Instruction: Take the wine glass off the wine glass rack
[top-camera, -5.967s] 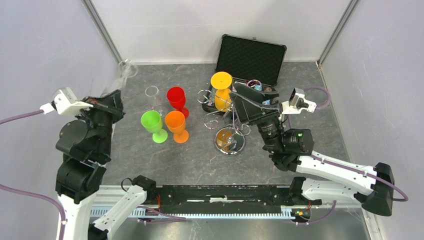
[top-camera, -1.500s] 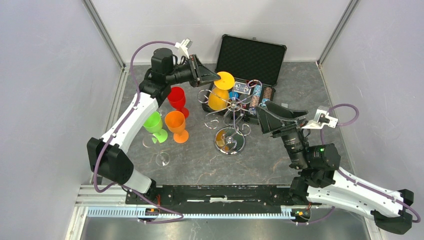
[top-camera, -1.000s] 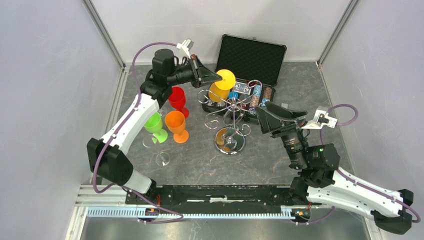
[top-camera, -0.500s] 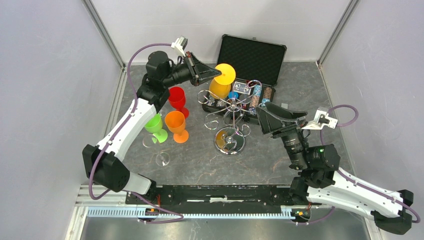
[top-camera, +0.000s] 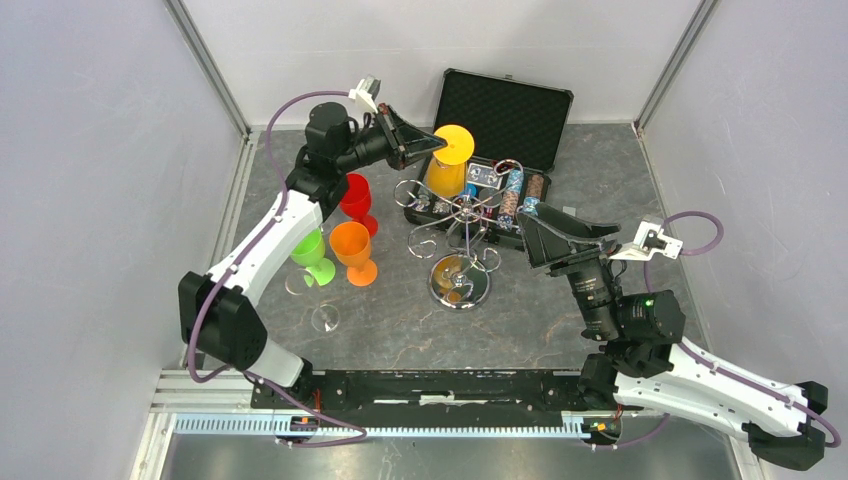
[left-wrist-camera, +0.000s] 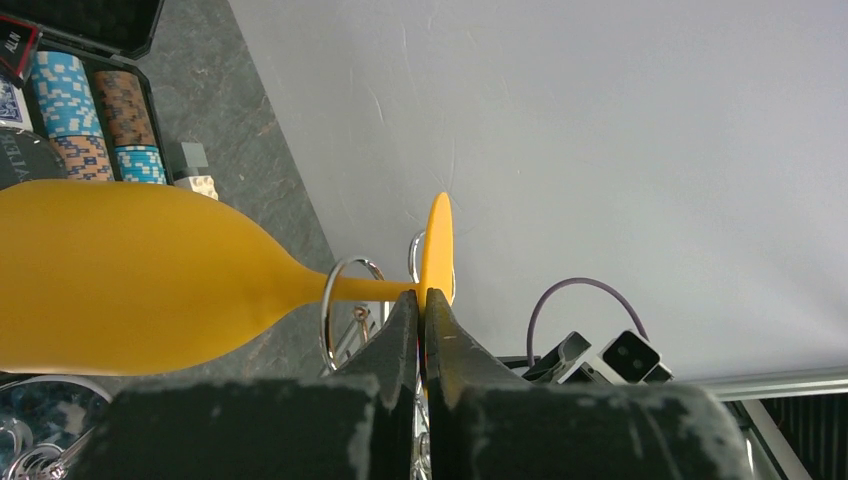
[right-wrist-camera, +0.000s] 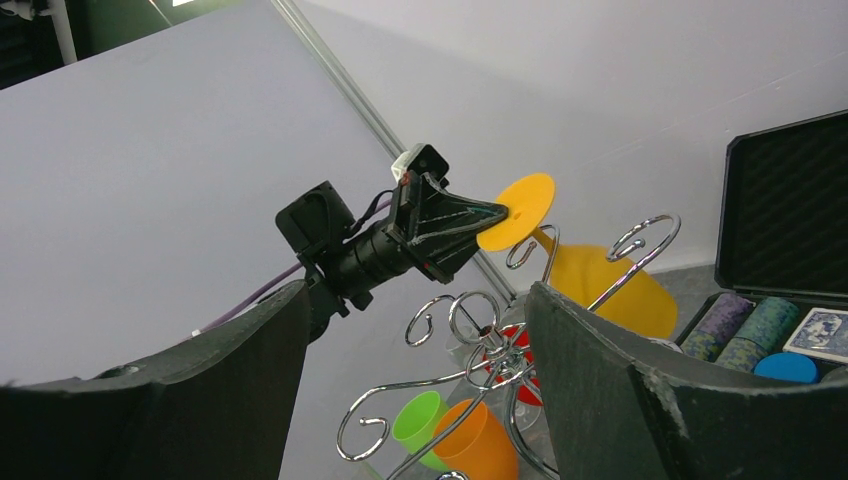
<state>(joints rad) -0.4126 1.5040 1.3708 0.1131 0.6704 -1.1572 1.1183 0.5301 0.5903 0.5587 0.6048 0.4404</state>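
The yellow wine glass (top-camera: 446, 176) hangs tilted at the back of the chrome wine glass rack (top-camera: 461, 214). My left gripper (top-camera: 428, 150) is shut on the edge of its round foot (top-camera: 454, 142). In the left wrist view the stem runs through a chrome loop (left-wrist-camera: 345, 300), with the bowl (left-wrist-camera: 130, 275) to the left and my left gripper (left-wrist-camera: 422, 300) pinching the foot (left-wrist-camera: 439, 235). My right gripper (top-camera: 528, 240) stands open to the right of the rack, holding nothing. Between its fingers (right-wrist-camera: 620, 380) I see the rack (right-wrist-camera: 500, 350) and the yellow glass (right-wrist-camera: 600, 285).
Red (top-camera: 352, 195), green (top-camera: 306, 248) and orange (top-camera: 352, 248) glasses stand left of the rack. Clear glasses (top-camera: 325, 318) sit nearer the front left. An open black case (top-camera: 503, 105) with poker chips lies behind the rack. The rack's mirrored base (top-camera: 459, 284) rests mid-table.
My left gripper has drawn the yellow glass's foot toward the back, tilting the glass. My right gripper has moved down and away from the rack and stays open.
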